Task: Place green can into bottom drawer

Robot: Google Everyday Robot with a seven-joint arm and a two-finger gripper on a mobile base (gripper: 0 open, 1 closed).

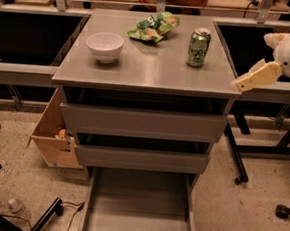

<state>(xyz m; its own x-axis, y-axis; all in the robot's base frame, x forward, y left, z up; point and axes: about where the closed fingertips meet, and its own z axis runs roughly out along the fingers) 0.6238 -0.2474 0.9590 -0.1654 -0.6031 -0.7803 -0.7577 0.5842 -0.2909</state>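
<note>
Progress is slight: the green can [199, 40] stands upright on the cabinet top [148, 72], ungrasped. The gripper [245, 81] hovers off the right edge, open. The bottom drawer [137, 222] is open; grasping and placing remain.

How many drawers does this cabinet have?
3. The top drawer and middle drawer sit stacked under the countertop; the bottom drawer, lowest, is pulled out. The tool hovers off the countertop's right edge.
</note>
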